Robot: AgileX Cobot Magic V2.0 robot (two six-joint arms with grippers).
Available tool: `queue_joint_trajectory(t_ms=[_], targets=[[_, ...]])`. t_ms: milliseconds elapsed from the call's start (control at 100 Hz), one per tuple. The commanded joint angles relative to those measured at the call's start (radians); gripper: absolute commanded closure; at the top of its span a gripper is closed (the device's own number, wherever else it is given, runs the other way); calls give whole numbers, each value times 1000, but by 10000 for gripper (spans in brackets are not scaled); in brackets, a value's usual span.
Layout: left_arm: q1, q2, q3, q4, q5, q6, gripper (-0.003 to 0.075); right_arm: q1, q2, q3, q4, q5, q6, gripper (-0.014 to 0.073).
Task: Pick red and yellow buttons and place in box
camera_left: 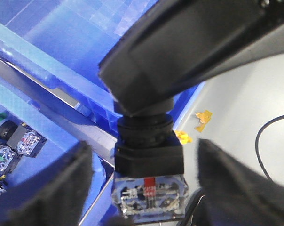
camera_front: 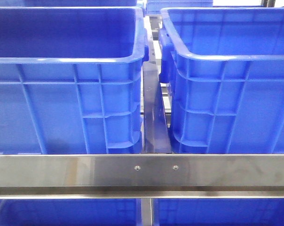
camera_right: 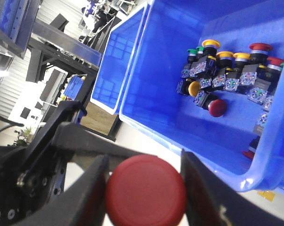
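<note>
Right hand [camera_right: 144,188]: closed on a red button [camera_right: 145,189], the cap filling the gap between both fingers [camera_right: 92,188].
Left hand [camera_left: 144,188]: fingers [camera_left: 57,188] flank a black switch [camera_left: 149,155] with a clear base; contact cannot be told.
Box [camera_right: 179,136]: blue, holding a cluster of red, yellow [camera_right: 193,87] and green buttons.
Front view: two blue crates [camera_front: 62,94] behind a steel rail [camera_front: 142,172], neither hand visible.

Bright blue crate [camera_right: 161,84], with red and yellow push-button caps [camera_right: 226,54] clustered inside it. A glossy red button [camera_right: 145,190] sits nearer, outside the crate's rim.
</note>
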Motion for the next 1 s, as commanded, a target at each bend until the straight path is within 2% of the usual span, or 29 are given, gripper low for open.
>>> queue_joint_trajectory(t_ms=[0, 230, 490, 760, 990], targets=[[-6, -34, -30, -5, -50, -8, 221, 1, -19, -37, 68, 2, -33, 421], [-3, -34, -30, -5, -49, -20, 223, -20, -19, -56, 69, -103, -106, 421], [84, -34, -28, -3, -51, -56, 225, -127, -21, -98, 69, -109, -132, 421], [257, -58, -9, -3, -62, -56, 225, -220, -21, -98, 54, -101, -141, 421], [440, -167, 124, -3, -145, -63, 225, -228, -21, -98, 43, -114, -148, 421]])
